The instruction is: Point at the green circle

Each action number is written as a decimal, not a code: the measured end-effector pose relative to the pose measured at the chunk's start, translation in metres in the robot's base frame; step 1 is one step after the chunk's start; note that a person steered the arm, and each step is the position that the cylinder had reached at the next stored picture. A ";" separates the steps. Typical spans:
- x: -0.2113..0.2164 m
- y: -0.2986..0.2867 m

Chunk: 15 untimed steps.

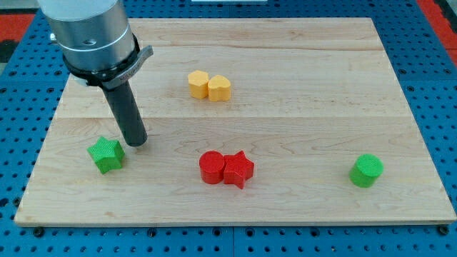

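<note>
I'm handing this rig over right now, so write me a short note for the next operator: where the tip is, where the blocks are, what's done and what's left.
My tip rests on the board at the view's left, just up and right of the green star, close to it but not clearly touching.
The green circle, the target, sits alone near the view's bottom right, far from the tip.
Between them lie the red circle and red star, touching each other, at bottom centre. Two yellow blocks sit together near the top centre.
Done: nothing visible yet. Left: take the tip across to the green circle, probably passing above the red pair.
</note>
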<state>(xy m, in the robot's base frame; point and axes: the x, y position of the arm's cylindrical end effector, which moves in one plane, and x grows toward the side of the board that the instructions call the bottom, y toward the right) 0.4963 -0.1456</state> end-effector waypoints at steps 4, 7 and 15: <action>0.031 -0.074; -0.014 -0.015; 0.088 0.474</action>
<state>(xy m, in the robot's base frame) 0.5840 0.3280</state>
